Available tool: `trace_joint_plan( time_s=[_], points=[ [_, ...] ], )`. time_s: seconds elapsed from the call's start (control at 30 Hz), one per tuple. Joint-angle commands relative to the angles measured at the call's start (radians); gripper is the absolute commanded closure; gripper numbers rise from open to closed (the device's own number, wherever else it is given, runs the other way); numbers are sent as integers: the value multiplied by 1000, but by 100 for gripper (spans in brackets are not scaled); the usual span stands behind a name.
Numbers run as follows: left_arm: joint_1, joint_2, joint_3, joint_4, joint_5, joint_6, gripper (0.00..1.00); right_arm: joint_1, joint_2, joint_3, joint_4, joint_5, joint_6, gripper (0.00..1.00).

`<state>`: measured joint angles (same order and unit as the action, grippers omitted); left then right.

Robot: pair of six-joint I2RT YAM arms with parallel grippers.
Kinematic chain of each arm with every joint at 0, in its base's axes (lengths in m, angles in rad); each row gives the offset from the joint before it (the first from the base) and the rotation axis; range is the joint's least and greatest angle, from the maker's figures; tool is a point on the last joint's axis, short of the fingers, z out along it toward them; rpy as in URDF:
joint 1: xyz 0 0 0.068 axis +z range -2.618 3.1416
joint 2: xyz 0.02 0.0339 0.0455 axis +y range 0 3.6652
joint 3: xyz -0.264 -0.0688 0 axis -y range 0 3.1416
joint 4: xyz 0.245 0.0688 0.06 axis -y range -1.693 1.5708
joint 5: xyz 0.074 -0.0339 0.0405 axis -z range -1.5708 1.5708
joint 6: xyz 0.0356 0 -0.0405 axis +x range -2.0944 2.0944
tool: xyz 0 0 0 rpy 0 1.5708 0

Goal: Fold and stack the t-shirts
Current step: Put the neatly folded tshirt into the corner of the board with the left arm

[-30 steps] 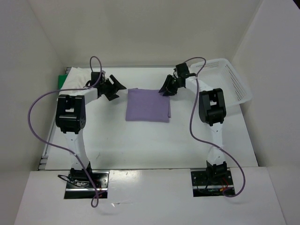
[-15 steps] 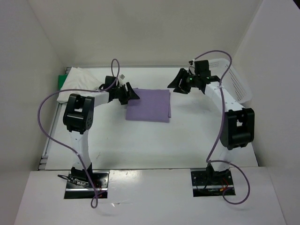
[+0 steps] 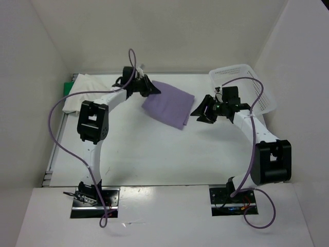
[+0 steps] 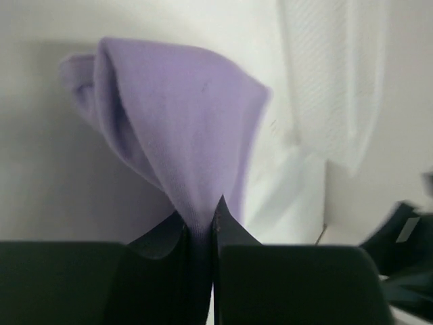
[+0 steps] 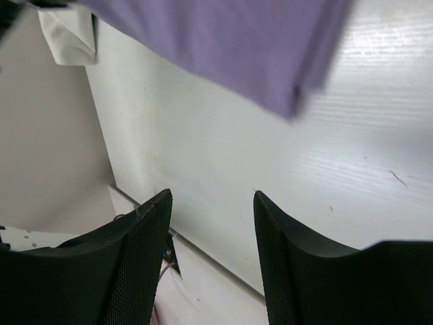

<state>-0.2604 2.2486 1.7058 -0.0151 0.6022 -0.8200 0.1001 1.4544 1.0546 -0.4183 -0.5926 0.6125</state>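
Fabric hangs over the far middle of the table: a folded purple shirt (image 3: 167, 103), tilted, with its far left corner raised. The left gripper (image 4: 201, 227) holds that corner, fingers pressed shut on the cloth. The right gripper (image 3: 204, 114) hovers just beside the lower right corner of the shirt, fingers partly open and touching nothing. It is not possible to tell whether the low corner brushes the surface.

The step looks like carrying the folded piece to a stacking spot. With a single pinch the layers could slide open, so a slow, level move seems wise. The free gripper could take the hanging corner before the shirt is set down.

Plain pale walls (image 3: 154, 36) enclose the scene on three sides. The table (image 3: 154, 154) is white and smooth. A white mesh basket (image 3: 247, 85) leans at its far right corner. A white shirt (image 3: 85, 92) lies loosely at the far left. Beside it, at the edge, a sliver of green shirt (image 3: 68, 88) shows.
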Motion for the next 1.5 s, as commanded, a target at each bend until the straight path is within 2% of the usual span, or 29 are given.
trace_joint_plan(
  time_s=[0.0, 0.13, 0.17, 0.3, 0.33, 0.37, 0.43, 0.5, 0.57, 0.6, 0.63, 0.7, 0.77, 0.8, 0.87, 1.0, 1.03, 1.07, 1.1, 1.13, 1.17, 1.2, 1.23, 1.3, 1.33, 1.47],
  points=[
    [127, -130, 127, 4, -5, -31, 100, -7, -46, -36, 19, -33, -8, 42],
    [285, -248, 92, 17, 5, -54, 100, -7, -37, -45, 19, -46, -17, 42],
    [356, -270, 66, 55, 14, -71, 100, -7, -37, -45, 19, -56, -26, 42],
    [535, -394, -159, 156, -7, -120, 100, -7, 3, -36, 30, -82, -36, 42],
    [567, -449, -284, 190, -56, -129, 98, -7, 3, -27, 30, -93, -36, 42],
    [625, -475, -349, 207, -88, -139, 81, 9, 15, -27, 30, -93, -36, 42],
    [673, -541, -493, 295, -158, -195, 47, 24, 24, -27, 30, -102, -45, 42],
    [728, -601, -658, 296, -200, -235, 18, 38, 34, -18, 30, -111, -45, 42],
    [739, -658, -731, 270, -286, -246, 10, 47, 34, -18, 30, -111, -45, 42],
    [750, -734, -774, 233, -338, -246, 2, 47, 34, -18, 30, -111, -45, 42],
    [750, -774, -796, 177, -432, -246, 0, 47, 34, -18, 30, -121, -45, 41],
    [759, -886, -828, 111, -507, -274, 0, 47, 15, -39, 30, -121, -54, 40],
    [768, -928, -816, 38, -576, -295, 0, 47, 6, -73, 30, -131, -54, 38],
    [777, -940, -799, -47, -594, -307, 0, 47, 6, -73, 30, -131, -54, 37],
    [797, -954, -787, -97, -610, -332, 0, 47, 6, -97, 30, -131, -54, 35],
    [826, -978, -735, -152, -610, -323, 0, 47, -12, -119, 21, -122, -54, 22],
    [826, -978, -718, -161, -610, -323, 0, 47, -12, -119, 21, -113, -54, 18],
    [826, -978, -701, -161, -575, -286, 0, 47, -12, -128, 10, -98, -54, 8],
    [826, -978, -687, -132, -537, -265, 0, 47, -12, -128, 10, -98, -54, 2],
    [826, -978, -687, -88, -471, -242, 0, 56, -12, -139, 0, -81, -54, 0],
    [807, -969, -687, 6, -346, -226, 0, 56, -12, -139, 0, -55, -54, 0],
    [775, -969, -687, 26, -316, -193, 0, 65, -12, -139, -10, -43, -54, 0],
    [672, -951, -654, 26, -303, -161, 0, 78, -12, -139, -10, -32, -54, 0],
    [552, -916, -605, -49, -327, -61, 0, 96, -3, -130, -20, 9, -45, 0],
    [444, -903, -604, -60, -328, -39, 0, 124, -3, -120, -20, 19, -45, 0],
    [229, -880, -658, -74, -257, -5, 0, 199, 15, -111, 1, 19, -5, 0]
  ],
)
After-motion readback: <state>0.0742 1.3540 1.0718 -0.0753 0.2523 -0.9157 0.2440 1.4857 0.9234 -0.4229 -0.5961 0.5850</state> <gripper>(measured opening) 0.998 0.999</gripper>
